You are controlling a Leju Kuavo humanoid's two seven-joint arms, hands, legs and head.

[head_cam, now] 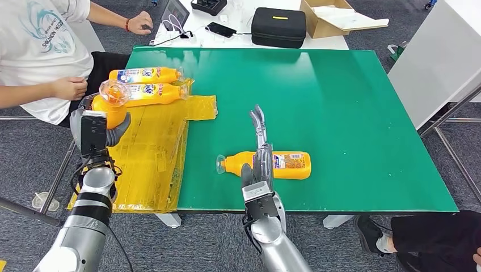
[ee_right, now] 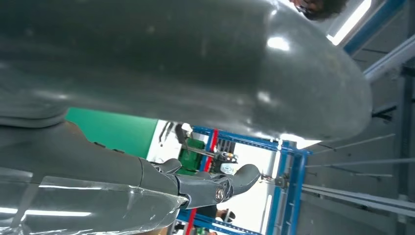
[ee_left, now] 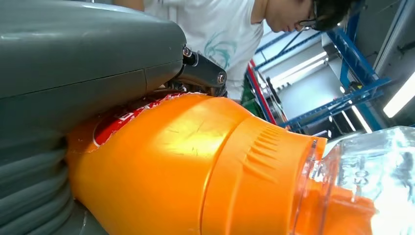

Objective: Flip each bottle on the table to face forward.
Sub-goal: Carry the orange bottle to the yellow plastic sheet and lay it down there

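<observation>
An orange bottle (head_cam: 109, 106) with a clear cap stands nearly upright in my left hand (head_cam: 120, 129), over the yellow sheet at the table's left edge. In the left wrist view that bottle (ee_left: 195, 171) sits against the grey palm of my left hand (ee_left: 73, 73). Two more orange bottles (head_cam: 144, 75) (head_cam: 154, 94) lie side by side on the sheet just beyond it. A fourth bottle (head_cam: 292, 164) lies on its side on the green table (head_cam: 340, 102), cap to the left. My right hand (head_cam: 261, 161) is over its middle, fingers (head_cam: 258, 120) stretched forward and apart.
The yellow plastic sheet (head_cam: 153, 153) covers the table's left part and hangs over the near edge. A person (head_cam: 39, 51) sits at the left, one hand close to the bottles. Behind the table are a black case (head_cam: 278, 25), a cardboard box (head_cam: 329, 17) and a phone.
</observation>
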